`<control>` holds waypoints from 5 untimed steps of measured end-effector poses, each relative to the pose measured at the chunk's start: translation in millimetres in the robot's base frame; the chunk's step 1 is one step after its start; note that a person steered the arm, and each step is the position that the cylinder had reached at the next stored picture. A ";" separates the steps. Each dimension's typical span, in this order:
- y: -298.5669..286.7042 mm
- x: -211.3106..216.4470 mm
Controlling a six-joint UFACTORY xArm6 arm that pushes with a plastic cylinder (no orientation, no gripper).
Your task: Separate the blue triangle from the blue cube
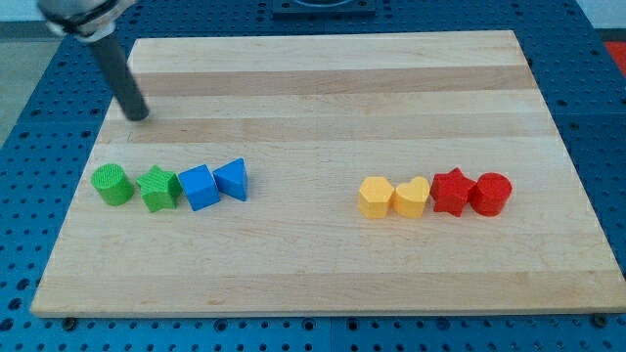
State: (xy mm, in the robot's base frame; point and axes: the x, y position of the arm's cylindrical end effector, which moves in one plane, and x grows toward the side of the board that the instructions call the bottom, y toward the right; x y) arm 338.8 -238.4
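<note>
The blue triangle [233, 179] lies at the view's left of the wooden board [323, 88], touching the right side of the blue cube [200, 187]. My tip [138, 114] rests on the board above and to the left of both, well apart from them, roughly above the green blocks. The rod slants up to the view's top left corner.
A green star [158, 189] touches the blue cube's left side, with a green cylinder [112, 185] beside it. At the view's right stands a row: yellow hexagon-like block [375, 197], yellow heart [411, 198], red star [451, 191], red cylinder [490, 193].
</note>
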 end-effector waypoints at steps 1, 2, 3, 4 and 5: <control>66.3 -8.8; 83.0 39.2; 83.0 87.1; 83.2 86.0; 138.2 136.0</control>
State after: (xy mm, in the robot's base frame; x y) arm 474.8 -100.2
